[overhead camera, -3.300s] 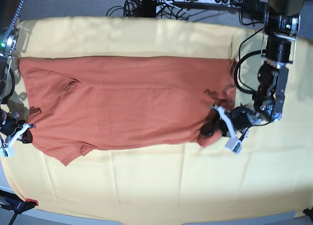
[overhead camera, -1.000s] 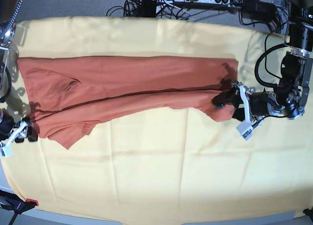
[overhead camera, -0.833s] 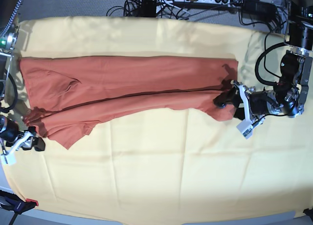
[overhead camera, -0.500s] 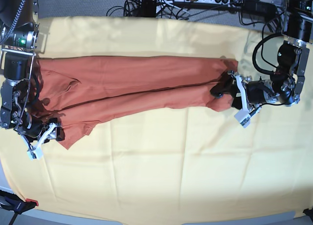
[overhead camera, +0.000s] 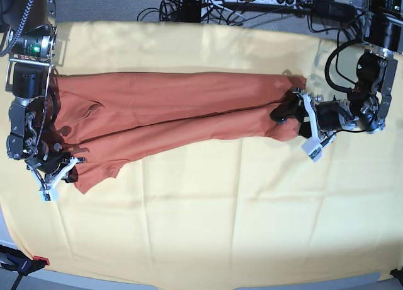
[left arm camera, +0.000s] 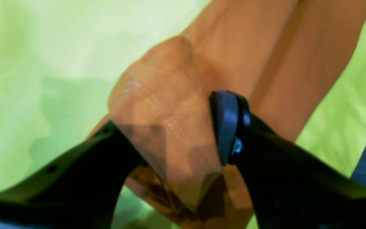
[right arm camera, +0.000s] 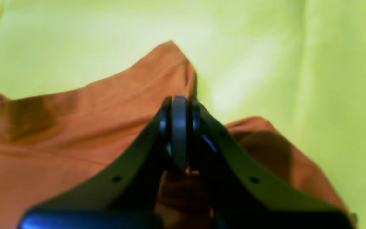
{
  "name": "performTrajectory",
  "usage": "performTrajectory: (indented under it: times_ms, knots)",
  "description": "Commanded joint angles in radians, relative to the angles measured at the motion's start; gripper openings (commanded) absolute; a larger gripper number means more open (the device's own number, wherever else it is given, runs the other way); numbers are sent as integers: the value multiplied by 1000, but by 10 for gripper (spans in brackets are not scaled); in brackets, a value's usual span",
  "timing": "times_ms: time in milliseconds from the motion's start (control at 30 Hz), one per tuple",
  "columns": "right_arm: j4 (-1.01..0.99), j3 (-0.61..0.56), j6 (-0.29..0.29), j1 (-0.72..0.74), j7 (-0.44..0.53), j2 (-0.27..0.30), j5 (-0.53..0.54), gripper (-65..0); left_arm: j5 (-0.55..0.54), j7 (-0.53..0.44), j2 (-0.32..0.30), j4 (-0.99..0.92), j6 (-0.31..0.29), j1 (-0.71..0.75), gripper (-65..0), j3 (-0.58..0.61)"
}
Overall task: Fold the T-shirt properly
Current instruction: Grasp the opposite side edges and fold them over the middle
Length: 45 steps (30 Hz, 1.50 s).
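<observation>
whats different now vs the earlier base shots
Both grippers have carried the T-shirt's near edge up toward the far edge, narrowing it into a long folded band. The right gripper moved in from the table's edge and now pinches the shirt beside the sleeve; the left gripper is part open at the hem corner, shifted slightly up. The yellow cloth stayed put.

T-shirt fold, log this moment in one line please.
T-shirt: lower edge lifted | left tool: part open at hem corner | right tool: shut on shirt | yellow cloth: beneath
</observation>
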Motion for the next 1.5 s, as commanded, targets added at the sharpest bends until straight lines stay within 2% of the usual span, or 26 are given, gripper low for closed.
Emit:
performTrajectory:
  times_ms: [0,67,200,367,567,733,833,1067,1200,1367,1467]
  knots:
    - [16,5,30,42,13,21,37,-650,-10,-12,-17,11,-6,-23,-351,-10]
    - [17,5,69,56,8,30,78,-650,-10,-11,-16,11,-6,-21,-351,-10]
    - [47,5,69,62,-61,57,177,-650,-10,-11,-16,11,-6,-21,-351,-10]
    - [232,5,69,-33,-142,108,280,-650,-10,-11,-16,11,-6,-21,-351,-10]
    - [491,5,69,-225,-147,175,298,-650,-8,-16,-16,11,-6,-22,-351,-10]
    - [576,5,69,-325,-149,230,298,-650,17,-34,-16,11,-6,-21,-303,-10]
    - [607,5,69,-363,-167,266,302,-650,17,-34,-16,11,-6,-21,-303,-10]
    - [688,5,69,-386,-397,327,466,-650,22,-33,-18,11,-6,-21,-303,-10]
    - [690,5,69,-386,-510,355,486,-650,32,-30,-26,11,-6,-22,-303,-10]
    - [690,5,69,-386,-535,392,488,-650,35,-30,-39,11,-6,-22,-303,-10]
    - [689,5,69,-387,-553,396,489,-650,36,-30,-46,11,-6,-22,-303,-10]
